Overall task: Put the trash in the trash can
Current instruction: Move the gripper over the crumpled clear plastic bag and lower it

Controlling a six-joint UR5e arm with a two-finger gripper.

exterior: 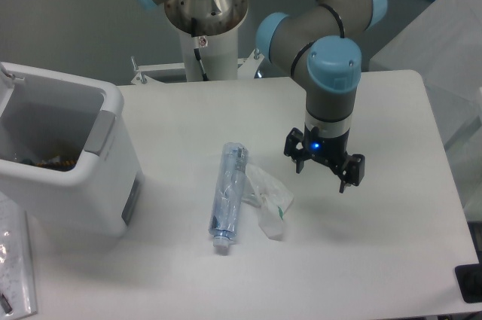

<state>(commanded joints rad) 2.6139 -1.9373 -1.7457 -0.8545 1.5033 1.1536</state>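
Note:
The clear bluish plastic bottle [228, 197] lies on the white table, its pale cap toward the front. The crumpled clear wrapper [267, 201] with green flecks lies just right of it, touching or nearly touching the bottle. The white boxy trash can [105, 177] stands at the left, open at the top, with a grey inside and some brownish items at the bottom. My gripper [324, 168] hangs above the table to the right of the wrapper, pointing down. Its fingers are spread apart and hold nothing.
The robot's base column [205, 26] stands at the back of the table. A clear plastic bag [15, 260] lies at the front left beside the bin. The table's right edge [444, 177] runs well to the gripper's right.

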